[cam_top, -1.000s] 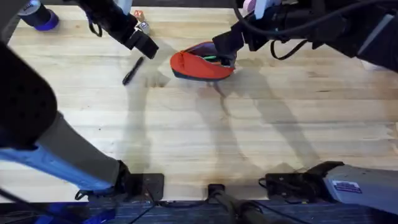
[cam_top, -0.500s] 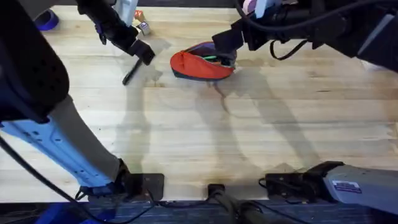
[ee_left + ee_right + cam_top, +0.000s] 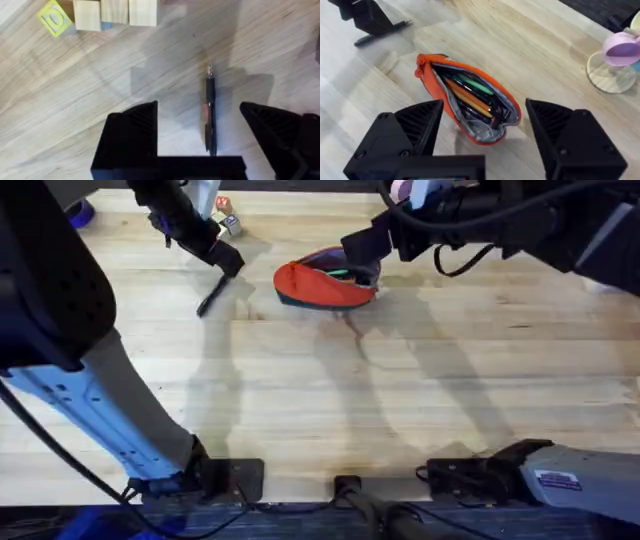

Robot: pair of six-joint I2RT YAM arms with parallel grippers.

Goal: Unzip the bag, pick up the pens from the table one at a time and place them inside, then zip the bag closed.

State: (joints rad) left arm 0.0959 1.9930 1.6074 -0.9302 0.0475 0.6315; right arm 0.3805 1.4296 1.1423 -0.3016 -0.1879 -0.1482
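Your left gripper (image 3: 200,135) is spread wide, straddling the black pen (image 3: 210,112) lying on the table (image 3: 400,400), ready to pinch; your right gripper (image 3: 482,130) hovers wide over the unzipped bag (image 3: 470,102), leaving its mouth free

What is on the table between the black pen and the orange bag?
Nothing: in the overhead view, only bare wooden table lies between the slim black pen and the open orange fabric bag.

- Bench (image 3: 400,390): pale wood planks, grain visible.
- Orange bag (image 3: 325,282), upper centre, unzipped, pens inside.
- Black pen (image 3: 213,293) lying left of bag, well apart.
- Small wooden blocks (image 3: 227,214), top edge, upper left.
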